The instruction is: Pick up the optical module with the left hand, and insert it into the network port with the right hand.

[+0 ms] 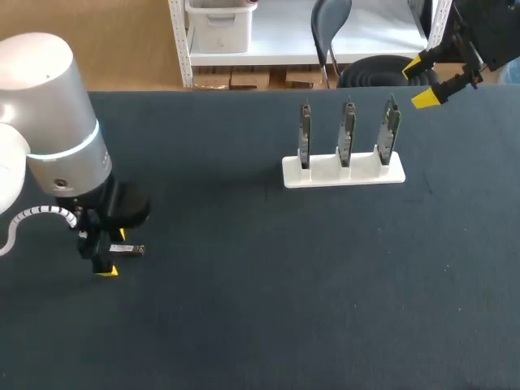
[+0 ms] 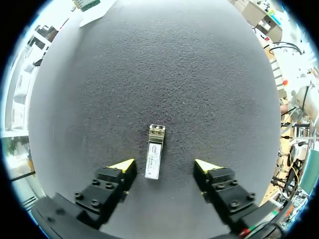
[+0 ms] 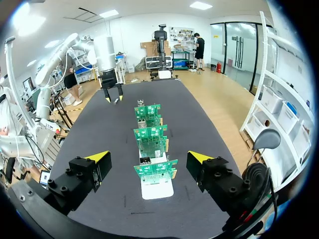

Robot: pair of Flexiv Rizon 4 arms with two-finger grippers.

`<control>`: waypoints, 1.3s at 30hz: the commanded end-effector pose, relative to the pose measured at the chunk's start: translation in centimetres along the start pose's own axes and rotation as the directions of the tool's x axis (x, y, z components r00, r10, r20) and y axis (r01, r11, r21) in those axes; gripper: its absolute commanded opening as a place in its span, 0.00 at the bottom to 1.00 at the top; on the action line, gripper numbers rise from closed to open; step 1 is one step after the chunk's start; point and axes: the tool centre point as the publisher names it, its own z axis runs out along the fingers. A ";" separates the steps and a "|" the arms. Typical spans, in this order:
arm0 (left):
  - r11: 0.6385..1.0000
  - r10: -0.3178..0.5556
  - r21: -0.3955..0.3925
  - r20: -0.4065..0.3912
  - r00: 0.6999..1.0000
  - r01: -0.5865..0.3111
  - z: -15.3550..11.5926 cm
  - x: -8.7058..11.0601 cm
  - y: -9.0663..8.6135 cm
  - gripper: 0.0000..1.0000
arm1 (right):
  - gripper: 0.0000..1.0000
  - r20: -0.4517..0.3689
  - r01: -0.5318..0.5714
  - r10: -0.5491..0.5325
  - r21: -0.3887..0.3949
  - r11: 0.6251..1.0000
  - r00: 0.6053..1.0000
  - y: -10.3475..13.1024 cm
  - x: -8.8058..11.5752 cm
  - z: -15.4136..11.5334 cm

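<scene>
Robotics lab: dark-matted surface [image 1: 244, 317], white rack [image 1: 366, 174] holding three upright circuit boards [image 1: 347, 130], left arm [image 1: 49, 122] and right arm [image 1: 496, 28].

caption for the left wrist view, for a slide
Open left gripper straddling the optical module lying on the table.

Dark table [image 1: 260, 309] lies open from left gripper [image 1: 114, 253] to white rack [image 1: 343, 172]. Three upright boards [image 1: 347, 130] in it form a barrier, narrow gaps between. Right gripper [image 1: 421, 84] hangs beside the rightmost.
</scene>
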 end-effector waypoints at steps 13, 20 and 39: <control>1.000 -0.013 0.022 0.007 1.000 0.013 0.7 -0.3 0.1 0.00 | 1.00 0.000 0.001 -0.001 0.006 1.000 1.000 0.2 0.0 0.0; 0.996 -0.075 -0.037 0.065 0.995 0.078 -0.7 -1.1 2.1 0.00 | 1.00 0.000 0.001 -0.001 0.006 1.000 1.000 0.2 0.0 0.0; 0.875 -0.246 -0.165 0.660 0.710 0.456 -12.9 -7.4 16.0 0.00 | 1.00 0.000 0.001 -0.001 0.006 1.000 1.000 0.2 0.0 0.0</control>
